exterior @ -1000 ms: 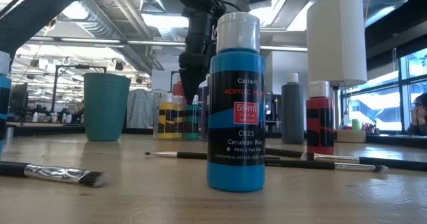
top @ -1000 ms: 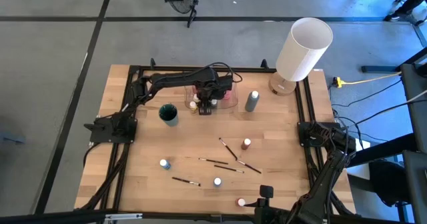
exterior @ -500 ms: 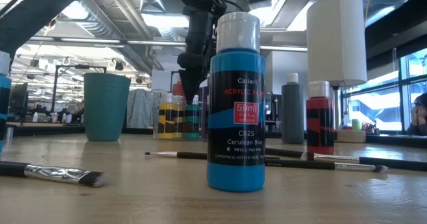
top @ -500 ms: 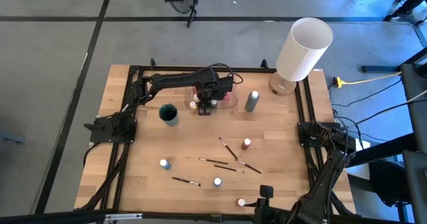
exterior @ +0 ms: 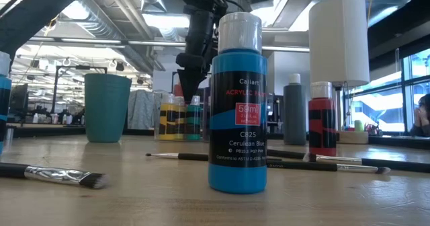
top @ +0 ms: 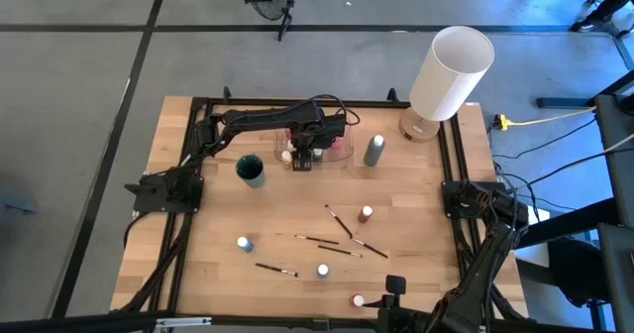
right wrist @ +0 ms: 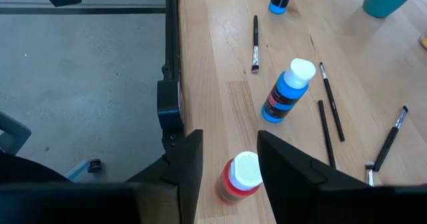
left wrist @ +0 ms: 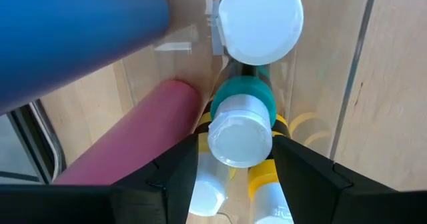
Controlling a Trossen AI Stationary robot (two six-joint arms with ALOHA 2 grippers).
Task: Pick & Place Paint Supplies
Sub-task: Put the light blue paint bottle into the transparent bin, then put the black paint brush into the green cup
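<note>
My left gripper (top: 305,159) reaches down towards a clear tray (top: 342,155) at the table's far middle and is part open over a small green bottle (left wrist: 241,97) with a white cap. Yellow bottles (exterior: 171,118) and a pink bottle (left wrist: 133,151) share the tray. Loose on the table are red bottles (top: 367,214), blue bottles (top: 244,243) and thin brushes (top: 339,220). My right gripper (top: 394,285) hovers open by the near edge, above a red bottle (right wrist: 240,177), touching nothing. My left gripper has the green bottle's white cap (left wrist: 240,139) under its two open fingers (left wrist: 180,174), near their tips. The fingers come from above, pointing steeply down. The bottle stands upright in the tray (exterior: 193,118) among the other bottles.
A teal cup (top: 250,168) stands left of the tray and a grey bottle (top: 373,151) right of it. A big white lamp (top: 448,73) fills the far right corner. A blue bottle (exterior: 237,105) stands close before the low camera.
</note>
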